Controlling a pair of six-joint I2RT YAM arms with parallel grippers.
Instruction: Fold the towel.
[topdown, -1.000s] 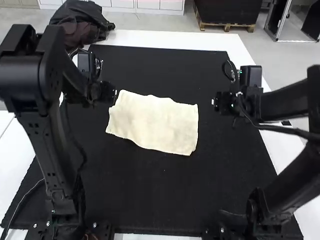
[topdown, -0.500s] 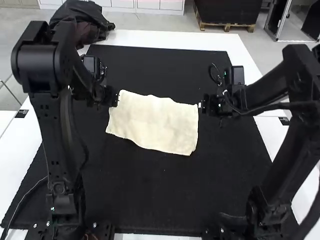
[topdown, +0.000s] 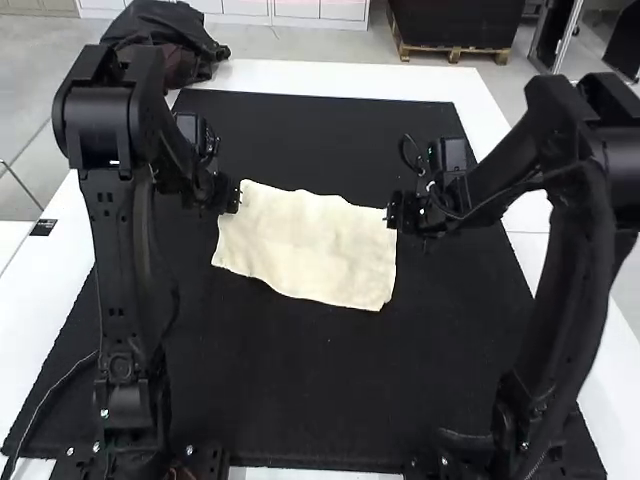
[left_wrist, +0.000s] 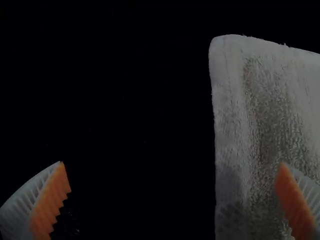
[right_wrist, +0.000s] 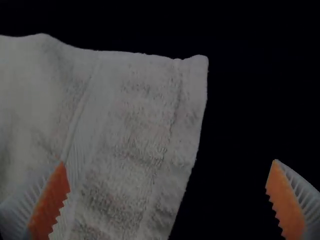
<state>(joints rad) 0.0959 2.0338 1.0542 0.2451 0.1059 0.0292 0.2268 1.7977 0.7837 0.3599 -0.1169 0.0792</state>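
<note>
Left arm (topdown: 125, 270): it stands on the near side of the counter (topdown: 40, 295) and leans out to the towel's left end.
Right arm (topdown: 575, 290): it stands on the near side too and leans in to the right end.
Mat (topdown: 300, 390): black, on the counter, under the towel.
Towel (topdown: 305, 250): it lies spread on the mat, between the two grippers. It is pale, with a wavy near edge and a few soft bumps. I can't tell if it has more than one layer.
Fold: the job looks to be at the start, lining up to grab the two far corners.
Right gripper (topdown: 393, 210): by the far right corner. Its jaws are wide open with no cloth pinched, one side over the towel and one past its edge. I can't tell if they touch it.
Left gripper (topdown: 233, 196): by the far left corner. Its jaws are wide open and empty too, on both sides of the towel's edge.
Far corners: next, both jaws should go down, close on the cloth, then lift it and bring it to the near edge.
Snags: thin cloth could slip out, or a bump could turn into a crease. Nothing seems to block the way.
Dark heap (topdown: 165, 45): at the counter's far left end, likely out of the way.
</note>
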